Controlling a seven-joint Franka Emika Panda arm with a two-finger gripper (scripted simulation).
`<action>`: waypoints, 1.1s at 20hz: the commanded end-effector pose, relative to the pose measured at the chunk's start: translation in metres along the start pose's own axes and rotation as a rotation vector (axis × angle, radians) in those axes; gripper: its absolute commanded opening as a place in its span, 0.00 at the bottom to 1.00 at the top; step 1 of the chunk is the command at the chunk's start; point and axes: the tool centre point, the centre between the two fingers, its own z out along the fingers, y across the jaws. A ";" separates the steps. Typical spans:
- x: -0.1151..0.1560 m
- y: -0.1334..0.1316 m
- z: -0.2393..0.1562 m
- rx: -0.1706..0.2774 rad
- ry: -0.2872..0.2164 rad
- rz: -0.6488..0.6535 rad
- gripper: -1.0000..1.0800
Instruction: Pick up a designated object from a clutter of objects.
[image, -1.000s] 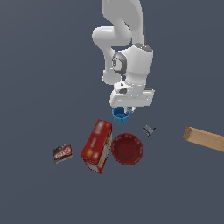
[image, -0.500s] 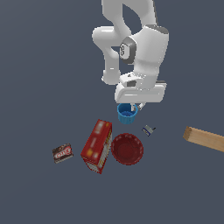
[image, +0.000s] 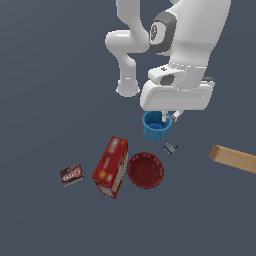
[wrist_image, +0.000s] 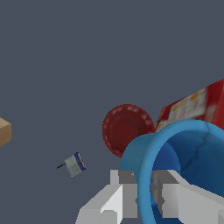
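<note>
blue cup (image: 156, 126) has risen, jaws still clamped.

- Round blue plastic cup (image: 156, 125) under gripper (image: 164, 117), above the rest.
- Ribbed dark red bowl (image: 145, 170) between long red carton (image: 111, 166) and tiny blue-white item (image: 170, 148).
- Small dark packet (image: 71, 175) at exterior view's left; tan cardboard box (image: 234, 159) at its right.

Bright blue round cup (image: 156, 126), slightly tapered, with a thick rim, hanging mouth-up directly beneath the claw (image: 164, 117); in the wrist view one claw finger lies inside the cup wall (wrist_image: 151, 175) and one outside, pinching it. Remaining clutter lies on the counter below the claw: dark red ribbed bowl (image: 145, 170), long red carton (image: 111, 166) touching the bowl, small dark packet (image: 71, 174), tiny blue-white item (image: 170, 148), tan box (image: 234, 158) well apart.
</note>
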 end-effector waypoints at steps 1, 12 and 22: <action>0.016 -0.001 -0.016 -0.001 0.002 0.001 0.00; 0.074 -0.004 -0.070 -0.008 0.004 0.003 0.00; 0.102 -0.006 -0.095 -0.012 0.005 0.003 0.00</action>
